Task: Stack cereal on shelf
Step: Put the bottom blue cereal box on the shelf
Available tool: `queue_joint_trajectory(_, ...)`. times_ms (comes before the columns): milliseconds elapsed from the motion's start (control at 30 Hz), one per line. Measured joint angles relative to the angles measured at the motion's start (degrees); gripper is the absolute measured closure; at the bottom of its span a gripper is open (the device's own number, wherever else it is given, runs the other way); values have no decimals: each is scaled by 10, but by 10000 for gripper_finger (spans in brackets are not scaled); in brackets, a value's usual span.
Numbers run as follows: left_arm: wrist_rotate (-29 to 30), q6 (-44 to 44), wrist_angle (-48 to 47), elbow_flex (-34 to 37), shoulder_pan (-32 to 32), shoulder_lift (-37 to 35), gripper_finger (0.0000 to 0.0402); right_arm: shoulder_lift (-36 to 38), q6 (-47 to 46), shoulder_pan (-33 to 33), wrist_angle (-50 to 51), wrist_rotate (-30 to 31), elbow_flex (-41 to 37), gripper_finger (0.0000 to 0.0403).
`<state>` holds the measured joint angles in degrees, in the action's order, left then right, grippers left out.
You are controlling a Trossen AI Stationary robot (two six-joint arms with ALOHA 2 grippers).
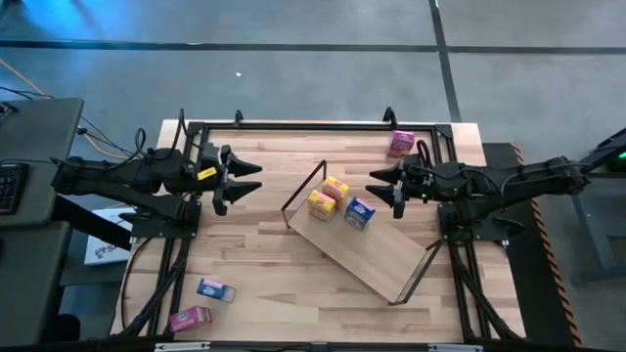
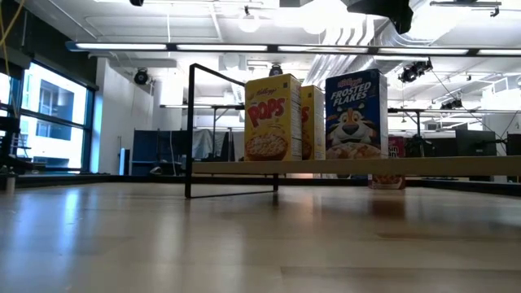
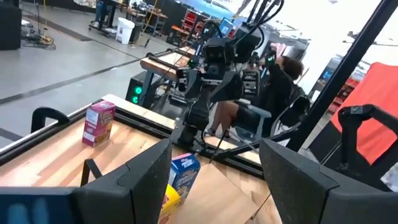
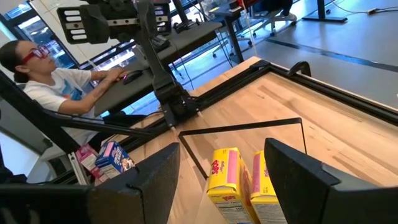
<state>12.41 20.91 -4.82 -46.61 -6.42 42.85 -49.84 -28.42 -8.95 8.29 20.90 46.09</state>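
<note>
The shelf (image 1: 377, 259) lies slantwise mid-table, a light-wood board with black wire frames at both short ends. On its far-left end stand two yellow cereal boxes (image 1: 335, 189) (image 1: 321, 204) and a blue one (image 1: 359, 213); the low view shows them upright (image 2: 273, 118) (image 2: 356, 114). A pink box (image 1: 400, 144) stands on the table near the far right corner. A blue box (image 1: 214, 289) and a pink box (image 1: 189, 319) lie near the near left corner. My left gripper (image 1: 249, 181) hovers open left of the shelf. My right gripper (image 1: 381, 186) hovers open just right of the boxes.
A black frame (image 1: 313, 125) runs along the table's far edge and sides. Bare tabletop (image 1: 264, 254) lies between the shelf and the near-left boxes. A person (image 4: 43, 81) sits at a desk beyond the table's left side.
</note>
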Motion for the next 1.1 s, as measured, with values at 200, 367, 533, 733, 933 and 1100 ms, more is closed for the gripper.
queue_joint_trajectory(200,1,14,-51,0,6,0,160,0,0,0,0,1,0,174)
queue_joint_trajectory(367,2,62,-90,0,13,0,152,0,-2,0,0,1,0,174)
queue_joint_trajectory(533,-35,14,-95,0,13,-7,153,0,-2,0,0,8,0,174)
queue_joint_trajectory(733,-115,31,-94,0,13,-2,146,0,-32,0,0,31,0,174)
queue_joint_trajectory(933,-147,26,-94,0,12,14,102,0,-44,0,0,31,0,174)
queue_joint_trajectory(1100,-147,58,-94,0,12,15,97,0,-50,0,0,31,0,174)
